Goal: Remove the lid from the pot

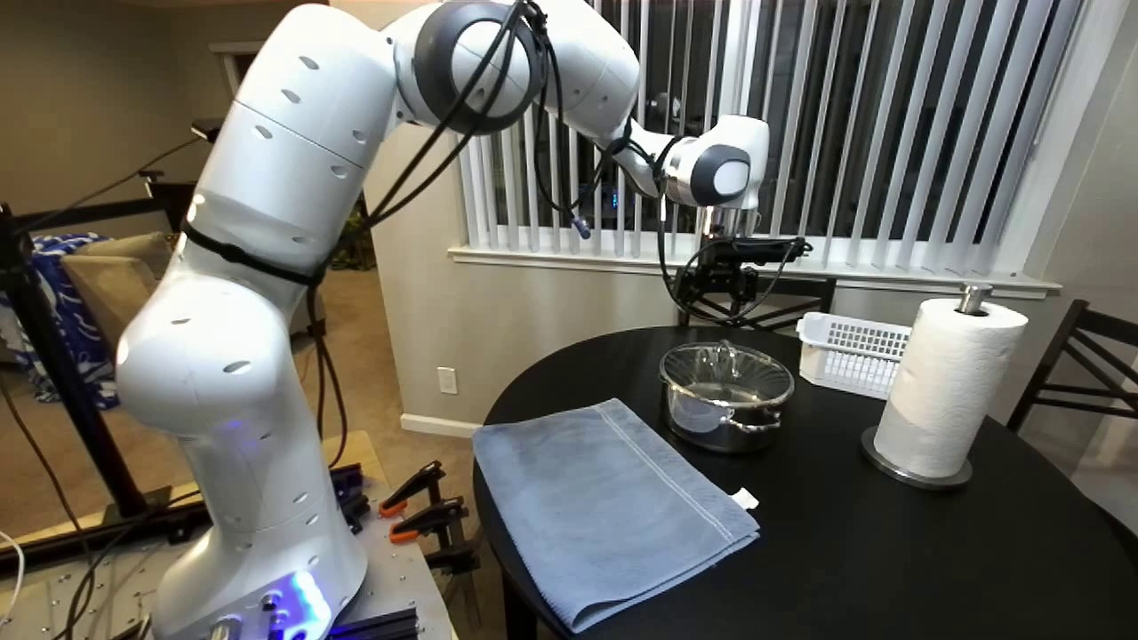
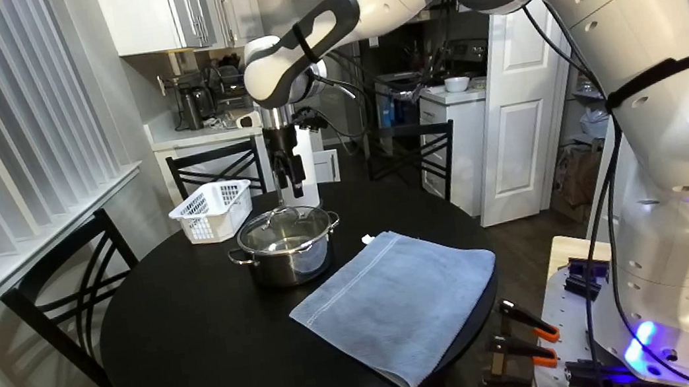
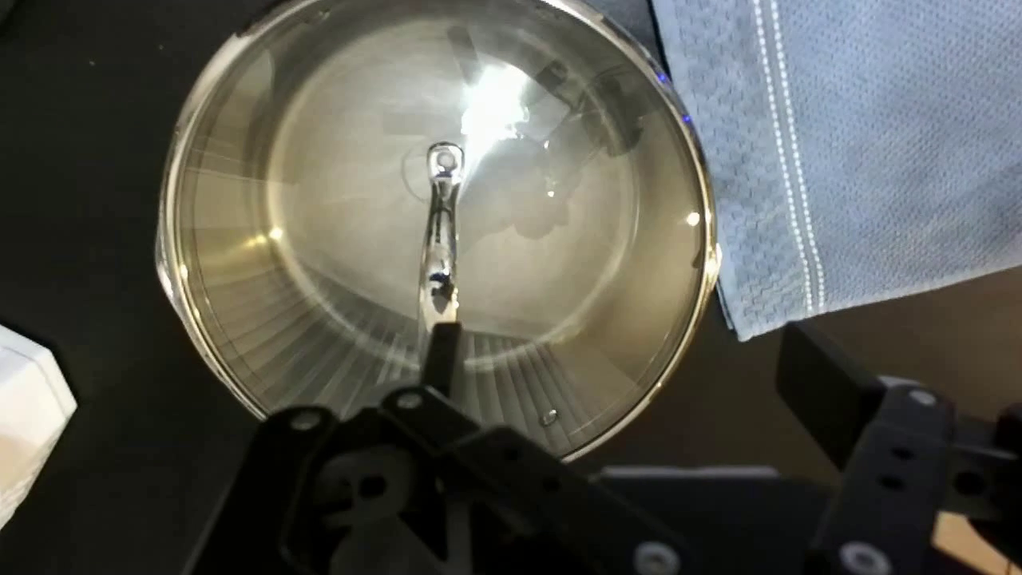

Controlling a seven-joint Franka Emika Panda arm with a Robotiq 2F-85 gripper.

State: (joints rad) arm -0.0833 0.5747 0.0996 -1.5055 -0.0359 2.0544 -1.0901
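Covering lid: on the pot, folks, rim to rim as far as shows, so the removal is not done.
Tool: hanging over the lid, fingers wide apart, nothing held between them!
Handle: in the wrist view one finger lines up with its end; touching or not, I cannot tell.
Work left: nearly everything, by my reading; a sideways nudge to bring the handle between the fingers, then grip, lift, set aside.
Counter: round, black, bearing the pot, with a folded blue cloth just beside it, white tag poking from the edge.
Basket: white, slotted, near the pot, and there's the paper towel roll standing upright close by.
Room: robot arm mounted beside the counter, dark chairs around, blinds along one wall in both exterior views, and white cabinets beyond in an exterior view.
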